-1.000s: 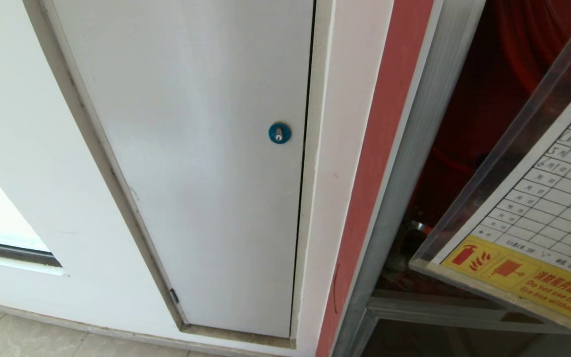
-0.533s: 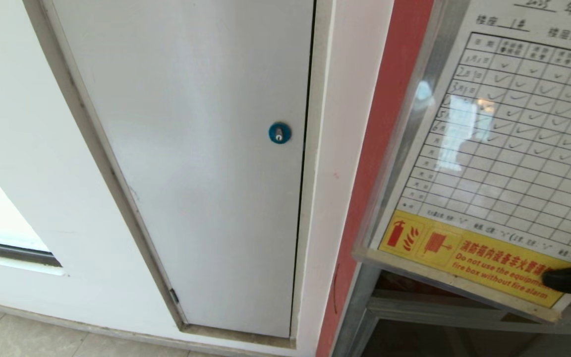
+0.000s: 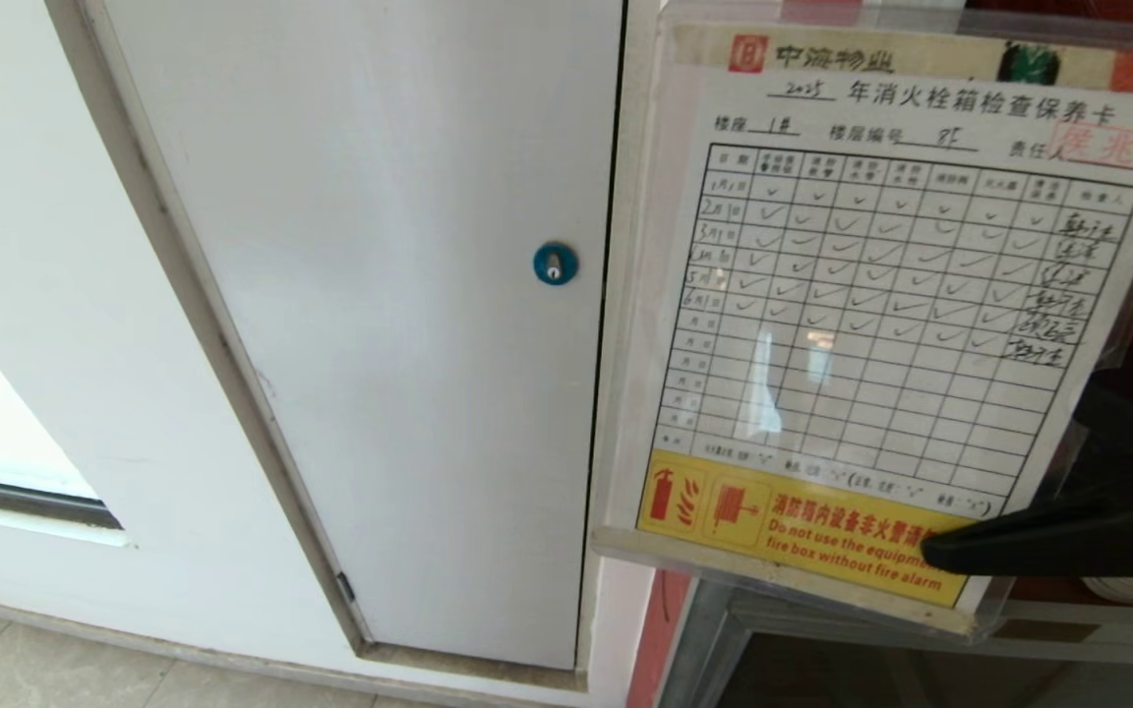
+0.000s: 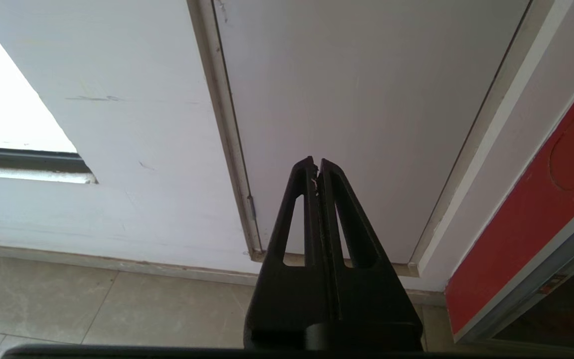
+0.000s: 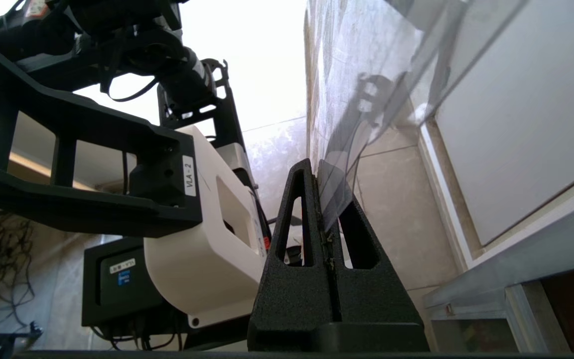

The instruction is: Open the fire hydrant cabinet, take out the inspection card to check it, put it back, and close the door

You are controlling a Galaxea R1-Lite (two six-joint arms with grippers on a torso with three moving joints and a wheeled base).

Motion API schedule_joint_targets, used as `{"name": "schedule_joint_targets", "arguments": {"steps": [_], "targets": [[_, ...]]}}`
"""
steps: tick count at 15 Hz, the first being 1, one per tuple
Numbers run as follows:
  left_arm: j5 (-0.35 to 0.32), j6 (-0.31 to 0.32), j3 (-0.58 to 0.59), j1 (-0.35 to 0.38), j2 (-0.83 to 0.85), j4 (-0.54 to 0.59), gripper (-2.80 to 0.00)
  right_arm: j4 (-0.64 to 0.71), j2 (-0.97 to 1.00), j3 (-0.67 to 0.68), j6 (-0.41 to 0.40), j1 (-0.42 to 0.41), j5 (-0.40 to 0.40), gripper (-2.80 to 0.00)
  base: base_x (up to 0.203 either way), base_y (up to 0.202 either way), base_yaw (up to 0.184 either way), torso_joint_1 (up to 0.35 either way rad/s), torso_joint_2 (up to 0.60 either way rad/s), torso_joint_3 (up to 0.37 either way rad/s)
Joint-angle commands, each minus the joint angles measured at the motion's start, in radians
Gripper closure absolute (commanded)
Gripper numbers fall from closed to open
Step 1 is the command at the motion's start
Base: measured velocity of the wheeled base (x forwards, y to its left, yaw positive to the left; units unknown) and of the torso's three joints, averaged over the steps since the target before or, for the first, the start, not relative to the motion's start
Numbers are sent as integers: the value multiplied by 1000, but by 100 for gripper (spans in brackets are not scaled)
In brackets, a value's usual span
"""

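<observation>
the inspection card [image 3: 881,315] sits in a clear plastic sleeve, held up in front of my head camera, printed face toward me. its long axis runs nearly upright, leaning slightly, header at top and yellow warning strip [image 3: 793,536] at the bottom. my right gripper [image 3: 950,551] is clenched on the card's lower right corner; in the wrist view the sleeve edge [image 5: 332,194] is pinched between the fingertips. behind it are the fire hydrant cabinet [image 3: 714,639] frame and the white panel [image 3: 380,344] with blue lock [image 3: 555,264]. my left gripper [image 4: 317,167] hangs low by the panel, clenched on nothing.
</observation>
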Motion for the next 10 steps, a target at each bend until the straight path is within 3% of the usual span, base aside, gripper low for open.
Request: {"name": "schedule_joint_targets", "arguments": {"steps": [1, 4, 10], "targets": [[0, 1, 0, 0, 0, 0, 0, 2, 45, -11, -2, 20, 3, 0, 0, 0, 0, 0, 0, 0], [0, -1, 0, 0, 0, 0, 0, 1, 69, -20, -2, 72, -65, 0, 0, 0, 0, 0, 0, 0], [0, -1, 0, 0, 0, 0, 0, 1, 92, -65, -4, 139, -119, 0, 0, 0, 0, 0, 0, 0]]}}
